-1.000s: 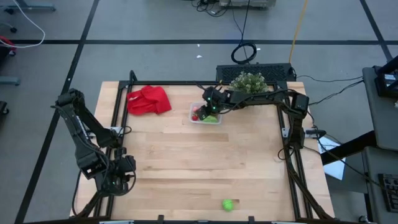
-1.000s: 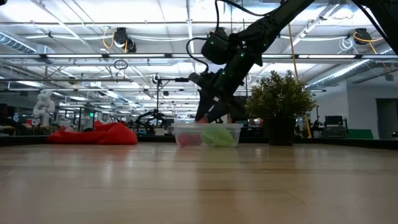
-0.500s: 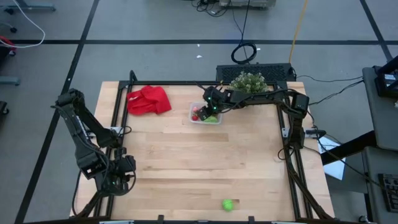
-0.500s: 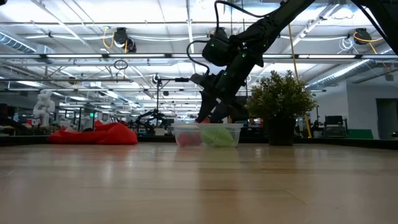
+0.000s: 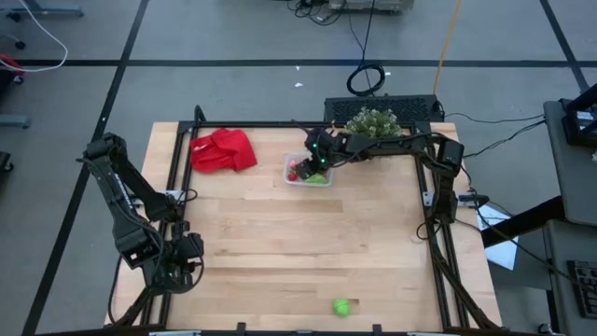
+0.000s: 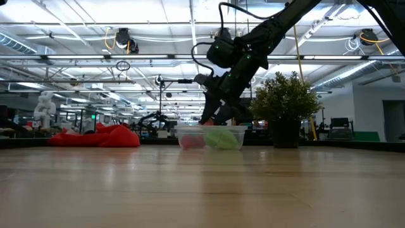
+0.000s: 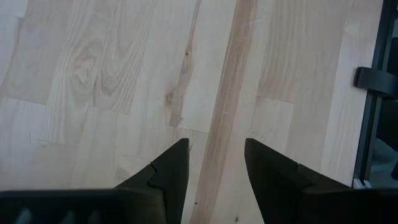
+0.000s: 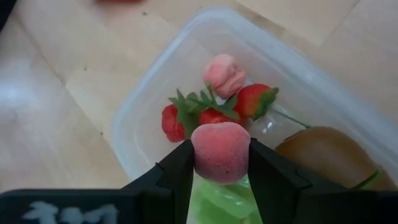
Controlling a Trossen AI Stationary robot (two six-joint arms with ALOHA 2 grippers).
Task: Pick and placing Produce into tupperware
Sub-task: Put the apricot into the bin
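From overhead I have my right hand [image 5: 318, 164] poised over the tupperware [image 5: 307, 174], which sits near the far edge of the tabletop [image 5: 298, 243], between the red cloth [image 5: 224, 150] and the potted plant [image 5: 373, 122]. That view gives me only flecks of red and green in the box. My right wrist camera fills in the rest: the hand [image 8: 220, 163] is clenched on a pink peach-like piece [image 8: 220, 151], held above the open container [image 8: 149, 112], and inside lie a smaller pink piece [image 8: 225, 74], red strawberries [image 8: 252, 101] with green leaves, a brown oval [image 8: 323, 151] and something pale green [image 8: 221, 198]. The low view shows what neither does, that the hand [image 6: 212, 116] hangs above the rim, not down in the box [image 6: 210, 137]. Only the overhead picks up a stray green piece [image 5: 342, 306] near the front edge, well apart from the box. My left hand [image 7: 214, 163] waits at the near left, fingers parted and empty over bare wood.
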